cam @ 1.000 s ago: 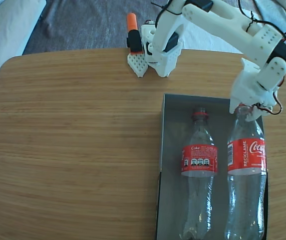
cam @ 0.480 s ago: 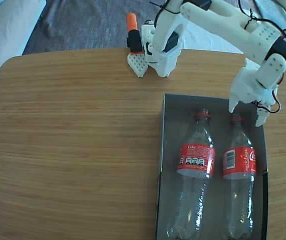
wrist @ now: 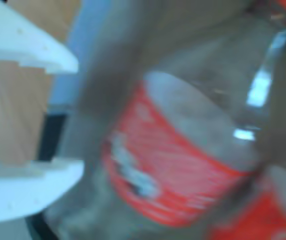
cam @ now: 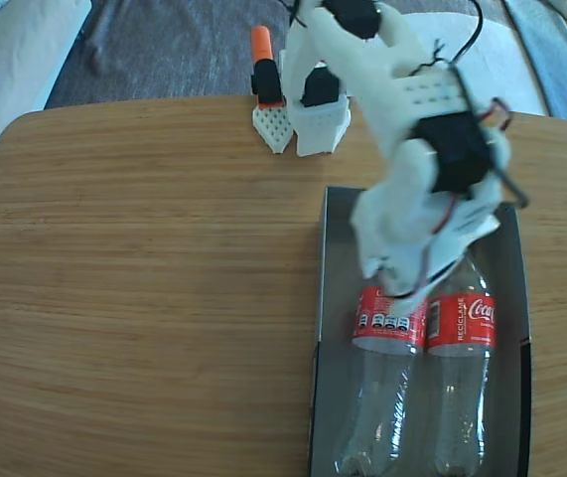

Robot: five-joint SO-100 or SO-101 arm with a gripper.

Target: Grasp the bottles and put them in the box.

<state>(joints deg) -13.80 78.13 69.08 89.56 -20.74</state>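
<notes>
Two clear Coca-Cola bottles lie side by side in the grey box (cam: 336, 238), touching each other. Their necks point to the far side, and the arm hides them. The left bottle (cam: 387, 323) and the right bottle (cam: 460, 323) show red labels. My white gripper (cam: 394, 286) hovers over the upper part of the left bottle. In the wrist view, which is blurred, the gripper (wrist: 77, 117) is open. Its white fingers (wrist: 32, 45) have nothing between them, and the red-labelled bottle (wrist: 173, 175) sits just to their right.
The arm's base (cam: 318, 114) stands at the table's far edge, with an orange-and-black part on a white perforated piece (cam: 268, 94) beside it. The wooden table (cam: 144, 278) stretches left of the box. A dark rug lies beyond the table.
The arm has swung from the box's far right corner leftwards, over the bottles' necks. The right bottle has shifted left against the other one.
</notes>
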